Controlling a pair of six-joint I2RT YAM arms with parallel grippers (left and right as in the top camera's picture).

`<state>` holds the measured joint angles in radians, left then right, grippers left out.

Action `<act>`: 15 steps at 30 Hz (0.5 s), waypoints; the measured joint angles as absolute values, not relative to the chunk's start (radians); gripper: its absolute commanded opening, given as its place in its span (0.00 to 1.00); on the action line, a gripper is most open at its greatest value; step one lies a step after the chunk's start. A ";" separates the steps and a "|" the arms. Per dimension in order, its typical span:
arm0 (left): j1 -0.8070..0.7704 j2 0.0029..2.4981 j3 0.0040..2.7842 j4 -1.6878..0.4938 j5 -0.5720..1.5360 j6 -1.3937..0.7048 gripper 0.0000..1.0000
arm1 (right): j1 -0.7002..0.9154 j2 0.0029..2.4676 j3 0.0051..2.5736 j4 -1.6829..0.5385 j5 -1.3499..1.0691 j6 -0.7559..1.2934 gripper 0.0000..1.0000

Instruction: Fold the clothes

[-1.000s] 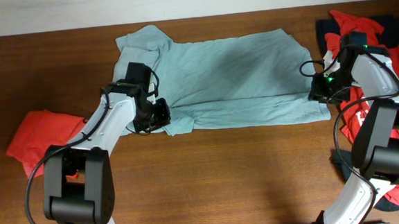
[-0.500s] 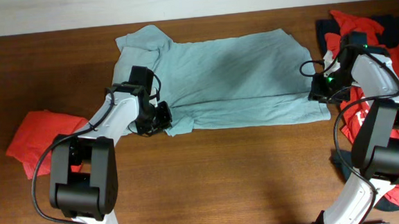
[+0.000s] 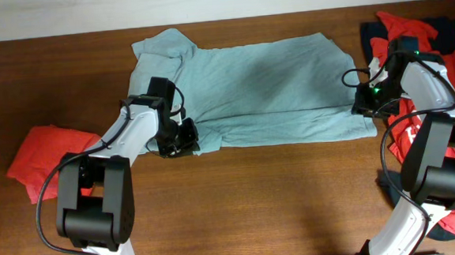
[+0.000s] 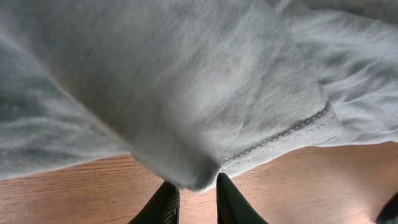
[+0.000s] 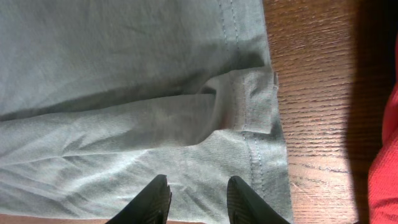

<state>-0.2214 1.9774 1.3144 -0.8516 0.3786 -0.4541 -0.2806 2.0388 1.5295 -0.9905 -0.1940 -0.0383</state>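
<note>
**2 grippers at the shirt's front edge**

A pale blue-green shirt (image 3: 249, 87) lies spread out flat on the brown worktop (image 3: 280, 211), near its far side.

The left gripper (image 3: 185, 138) is at the shirt's front left corner. Its 2 black fingers (image 4: 166, 202) are very close together. A bump of shirt cloth is pinched between them, so it is holding the shirt.

The right gripper (image 3: 362, 105) is at the shirt's front right corner, by the hem. Its 2 fingers (image 5: 155, 196) are a little way apart, with shirt cloth lying between them. I cannot tell if they are squeezing it.

A red cloth (image 3: 47, 154) lies well to the left of the shirt. A pile of red and dark clothes (image 3: 411, 29) lies just to the right of the shirt.
</note>
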 measured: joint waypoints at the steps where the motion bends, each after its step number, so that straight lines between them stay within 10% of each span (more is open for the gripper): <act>1: -0.221 1.977 1.314 -0.857 0.379 -0.454 0.21 | -0.281 2.039 1.530 -0.991 -0.194 -0.038 0.36; 15: -0.221 1.977 1.314 -0.836 0.385 -0.454 0.21 | -0.281 2.039 1.530 -0.990 -0.194 -0.038 0.36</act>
